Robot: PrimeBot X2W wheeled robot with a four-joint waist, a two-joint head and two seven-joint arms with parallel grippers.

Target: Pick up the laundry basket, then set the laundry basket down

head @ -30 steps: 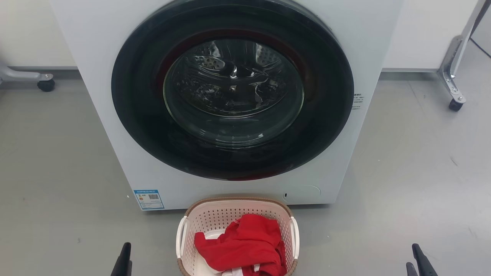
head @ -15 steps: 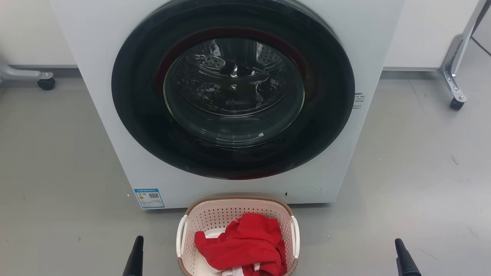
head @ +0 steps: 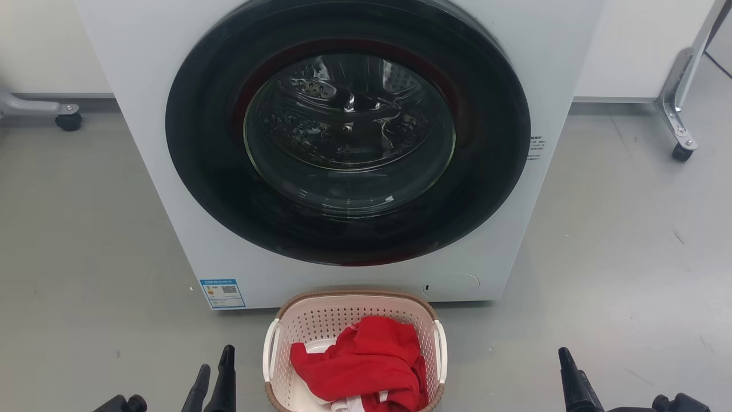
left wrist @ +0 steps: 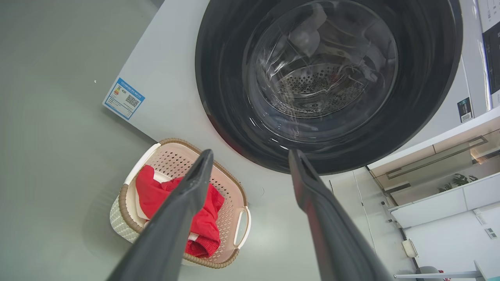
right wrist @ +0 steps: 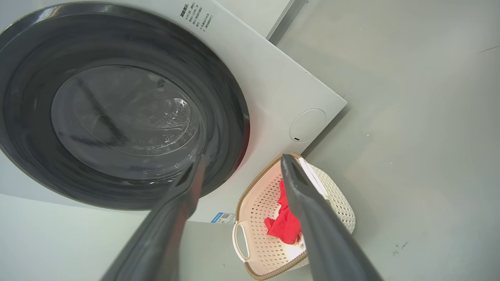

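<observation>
Left tool, right tool: jaws apart (both empty), open floor between each and the laundry basket

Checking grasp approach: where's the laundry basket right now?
Head view, bottom centre: the laundry basket sits on the floor directly before the washer, between the left gripper and right gripper, touching neither.

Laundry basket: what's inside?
The laundry basket holds a crumpled red garment lying over a white item. The garment covers most of the bottom, so anything else beneath it cannot be seen.
</observation>
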